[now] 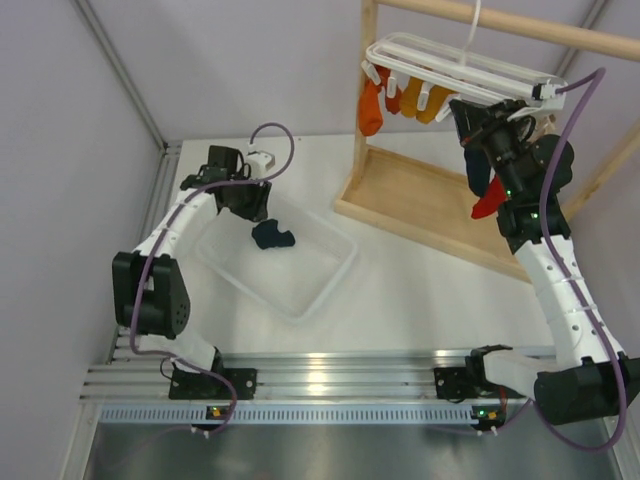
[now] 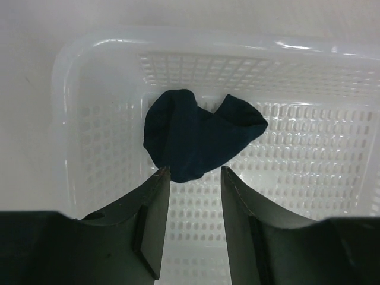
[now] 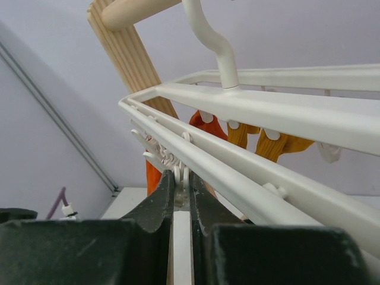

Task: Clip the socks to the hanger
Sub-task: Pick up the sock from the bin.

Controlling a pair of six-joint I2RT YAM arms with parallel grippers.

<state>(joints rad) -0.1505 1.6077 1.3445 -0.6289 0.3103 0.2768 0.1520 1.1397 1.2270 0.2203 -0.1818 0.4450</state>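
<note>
A dark navy sock [image 1: 272, 237] lies crumpled in a clear plastic basket [image 1: 330, 275]. My left gripper [image 1: 256, 211] hovers just over it, open and empty. In the left wrist view the sock [image 2: 196, 133] lies just beyond the gripper [image 2: 193, 169]. The white hanger [image 1: 450, 62] hangs by its hook from a wooden rack. My right gripper [image 1: 472, 112] is up at its near edge, shut on a small white clip [image 3: 183, 172] under the frame [image 3: 249, 172]. A red sock [image 1: 487, 203] hangs below that gripper; I cannot tell what holds it.
Orange and yellow socks [image 1: 400, 98] hang clipped on the hanger's far side and also show in the right wrist view [image 3: 261, 139]. The wooden rack's post [image 1: 365, 100] and base [image 1: 420, 200] stand behind the basket. A wall rail [image 1: 120, 70] runs along the left.
</note>
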